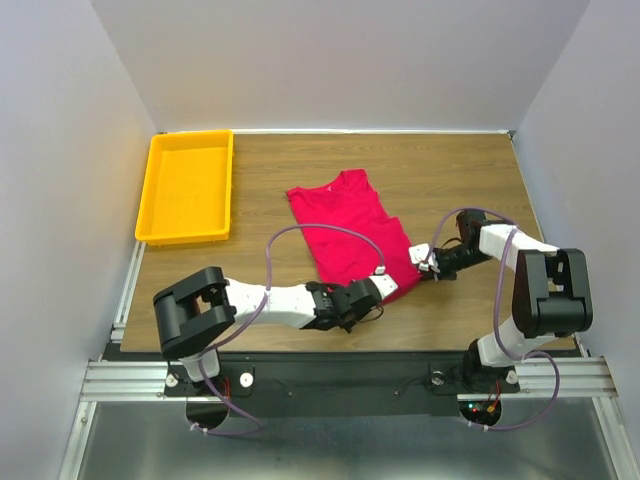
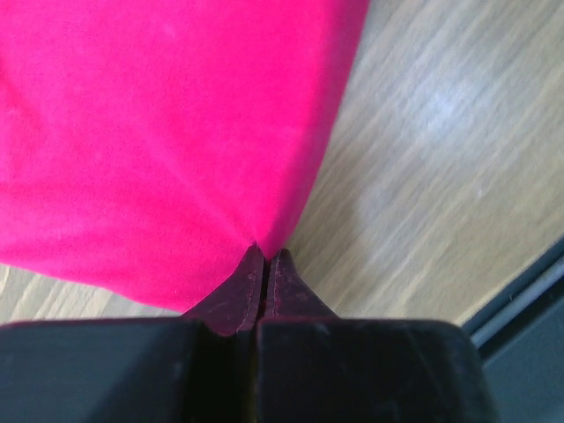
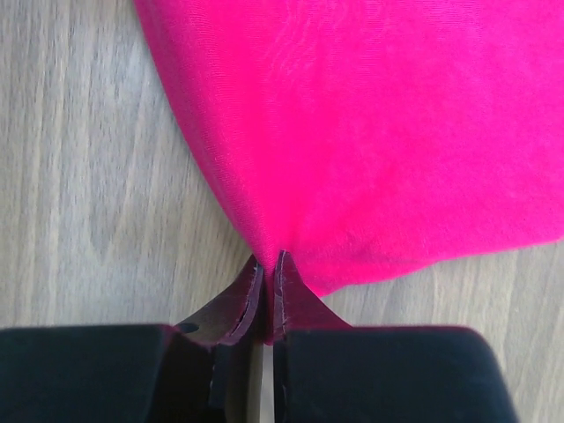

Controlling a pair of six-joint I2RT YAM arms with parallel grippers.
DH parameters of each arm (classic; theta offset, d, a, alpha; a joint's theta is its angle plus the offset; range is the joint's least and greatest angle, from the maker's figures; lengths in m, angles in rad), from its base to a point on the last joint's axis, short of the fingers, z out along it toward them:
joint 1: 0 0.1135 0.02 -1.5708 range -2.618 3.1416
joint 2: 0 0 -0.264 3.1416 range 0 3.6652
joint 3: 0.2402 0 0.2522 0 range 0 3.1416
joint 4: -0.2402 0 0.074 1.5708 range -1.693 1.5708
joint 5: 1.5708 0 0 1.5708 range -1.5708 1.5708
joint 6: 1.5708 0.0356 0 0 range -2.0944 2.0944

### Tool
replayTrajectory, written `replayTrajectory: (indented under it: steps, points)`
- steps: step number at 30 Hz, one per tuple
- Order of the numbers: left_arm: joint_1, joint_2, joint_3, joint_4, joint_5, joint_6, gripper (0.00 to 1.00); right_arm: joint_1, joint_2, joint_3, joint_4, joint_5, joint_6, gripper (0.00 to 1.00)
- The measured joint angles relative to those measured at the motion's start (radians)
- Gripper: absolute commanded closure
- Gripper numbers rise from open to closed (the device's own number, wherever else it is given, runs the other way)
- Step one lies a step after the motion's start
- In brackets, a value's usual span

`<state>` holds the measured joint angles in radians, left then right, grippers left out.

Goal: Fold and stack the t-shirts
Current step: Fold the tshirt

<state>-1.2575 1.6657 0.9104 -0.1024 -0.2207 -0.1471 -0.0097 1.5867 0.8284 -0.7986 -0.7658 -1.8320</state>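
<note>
The t-shirt (image 1: 350,225) points collar far-left, hem near-right, left gripper (image 2: 266,256) and right gripper (image 3: 267,260) each pinching a hem corner

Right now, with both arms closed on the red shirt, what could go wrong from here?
1. The left fingers and right fingers each pinch only a thin tip of the t-shirt edge; it might slip out on a lift.
2. The two grips sit close together, so the cloth may bunch rather than fold flat.
3. The left arm's cable arcs over the shirt and could snag it.
</note>
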Motion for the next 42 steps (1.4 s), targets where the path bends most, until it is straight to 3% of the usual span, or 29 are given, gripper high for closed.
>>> replayTrajectory:
  steps: [7,23,34,42]
  points:
    - [0.003,-0.130,-0.023,-0.001,0.047,0.041,1.00,0.005,-0.088,0.019,-0.040,0.000,0.103,1.00]
    - [0.089,-0.380,-0.018,-0.064,0.181,0.294,1.00,0.005,-0.185,0.318,-0.279,-0.075,0.365,0.99]
    - [0.331,-0.469,0.006,-0.045,0.275,0.475,1.00,0.013,0.055,0.709,-0.348,-0.238,0.556,1.00]
    - [0.451,-0.433,0.044,-0.029,0.299,0.563,1.00,0.054,0.200,0.867,-0.331,-0.261,0.657,0.99]
